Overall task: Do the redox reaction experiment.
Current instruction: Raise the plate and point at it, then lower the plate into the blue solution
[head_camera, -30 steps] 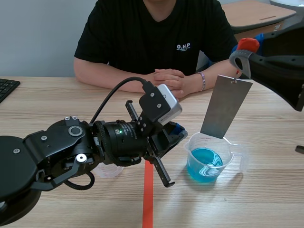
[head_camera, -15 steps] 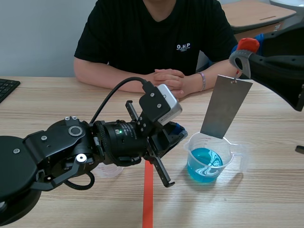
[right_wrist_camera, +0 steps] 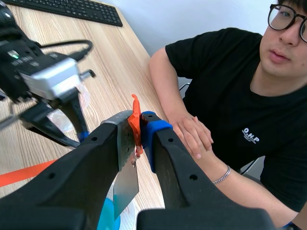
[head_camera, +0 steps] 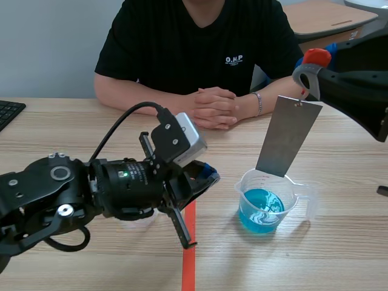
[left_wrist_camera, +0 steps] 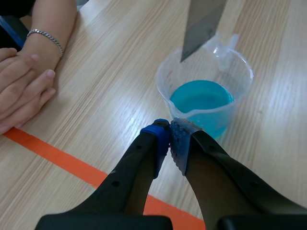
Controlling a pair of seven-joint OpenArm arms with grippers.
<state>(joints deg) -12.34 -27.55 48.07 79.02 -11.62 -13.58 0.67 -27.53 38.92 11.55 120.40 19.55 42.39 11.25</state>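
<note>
Left arm (head_camera: 73, 194) lies low across the near table, coming in from the left. Left gripper (left_wrist_camera: 170, 139): fingers pressed together, blue dotted pads meeting, nothing between them. Its tip sits just short of the beaker, above the wood and not touching it. Orange tape line (head_camera: 188, 254) runs under and past the gripper.

Beaker (head_camera: 291, 189): clear plastic, printed scale, spout on the side toward the left gripper. It stands upright on the table, right of the tape line in the scene view. Blue liquid (head_camera: 260, 209) fills the bottom part, with pale swirls on its surface.

Metal plate (head_camera: 288, 136): grey, flat, rectangular, hanging tilted over the beaker. In the left wrist view its lower corner (left_wrist_camera: 184, 55) is at about rim level and clear of the liquid. Contact with the rim: cannot tell.

Right gripper (right_wrist_camera: 139, 123): raised above and behind the beaker, fingers clamped on an orange-red tab (right_wrist_camera: 136, 120). The plate hangs from that tab by a small hole at its top edge.

Far side: person in a black T-shirt seated across the table, clasped hands (head_camera: 212, 104) resting on the wood, bracelet (head_camera: 259, 103) on one wrist. Keyboard (head_camera: 9, 112) at the far left edge.
</note>
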